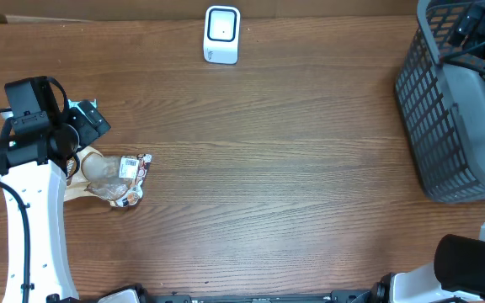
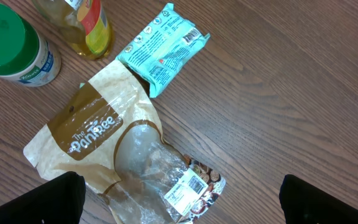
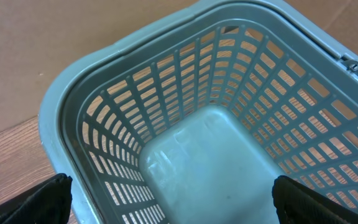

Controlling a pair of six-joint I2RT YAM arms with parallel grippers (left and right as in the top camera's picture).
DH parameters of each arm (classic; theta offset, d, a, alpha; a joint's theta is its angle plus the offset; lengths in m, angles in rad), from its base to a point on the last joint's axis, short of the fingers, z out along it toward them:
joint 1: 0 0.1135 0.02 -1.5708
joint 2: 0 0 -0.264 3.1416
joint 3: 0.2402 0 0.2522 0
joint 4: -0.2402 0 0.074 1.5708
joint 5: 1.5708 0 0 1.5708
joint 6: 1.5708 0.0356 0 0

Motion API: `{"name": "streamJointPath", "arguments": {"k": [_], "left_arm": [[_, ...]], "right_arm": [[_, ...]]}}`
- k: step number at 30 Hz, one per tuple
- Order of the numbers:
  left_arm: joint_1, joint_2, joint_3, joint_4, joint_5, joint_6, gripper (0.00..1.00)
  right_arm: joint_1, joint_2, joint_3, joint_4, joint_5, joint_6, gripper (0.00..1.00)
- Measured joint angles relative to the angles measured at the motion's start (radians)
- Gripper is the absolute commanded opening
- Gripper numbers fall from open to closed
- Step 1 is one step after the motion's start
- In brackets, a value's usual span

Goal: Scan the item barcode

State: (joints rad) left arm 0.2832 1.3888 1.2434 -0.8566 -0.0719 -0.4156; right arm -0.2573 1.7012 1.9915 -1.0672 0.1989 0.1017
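**Worktop** (image 1: 276,168): brown wood grain; carries everything listed below.

**Snack bag** (image 2: 104,143): the item to be scanned. Tan paper with a brown printed panel and a clear crumpled window end. It lies flat at the left side of the worktop, partly under the left arm in the overhead view (image 1: 112,178). A white barcode label (image 2: 188,186) faces up at the clear end.

**Scanner** (image 1: 221,34): small white unit with a dark window, standing at the far edge near the middle, well apart from the snack bag.

**Teal packet** (image 2: 163,48): flat sealed pouch, printed side up. One corner meets the paper end of the snack bag; touching or overlapping, I cannot tell which.

**Jar** (image 2: 14,46): white body, green lid, near the snack bag's paper end.

**Bottle** (image 2: 89,28): clear, yellow liquid, red and yellow label, between the jar and the teal packet.

**Basket** (image 1: 432,109): grey plastic lattice, at the right end of the worktop; nothing visible inside it in the right wrist view (image 3: 135,93).

**Left jaws**: wide apart, holding nothing, above the snack bag's clear end; fingers (image 2: 42,202) show black at the lower corners of the wrist view.

**Right jaws**: wide apart, holding nothing, above the basket's opening; fingers (image 3: 27,202) sit at the lower corners of the wrist view.
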Motion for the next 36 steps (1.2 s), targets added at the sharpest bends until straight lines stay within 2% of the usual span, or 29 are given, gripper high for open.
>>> {"name": "streamJointPath", "arguments": {"k": [11, 16, 25, 36], "left_arm": [[0.0, 0.0, 0.0, 0.0, 0.0, 0.0, 1.0], [0.0, 0.0, 0.0, 0.0, 0.0, 0.0, 1.0], [0.0, 0.0, 0.0, 0.0, 0.0, 0.0, 1.0], [0.0, 0.0, 0.0, 0.0, 0.0, 0.0, 1.0]], "right_arm": [[0.006, 0.002, 0.0, 0.0, 0.0, 0.0, 1.0], [0.058, -0.011, 0.0, -0.001, 0.003, -0.001, 1.0], [0.209, -0.13, 0.0, 0.0, 0.0, 0.0, 1.0], [0.226, -0.219, 0.0, -0.001, 0.0, -0.001, 1.0]]}}
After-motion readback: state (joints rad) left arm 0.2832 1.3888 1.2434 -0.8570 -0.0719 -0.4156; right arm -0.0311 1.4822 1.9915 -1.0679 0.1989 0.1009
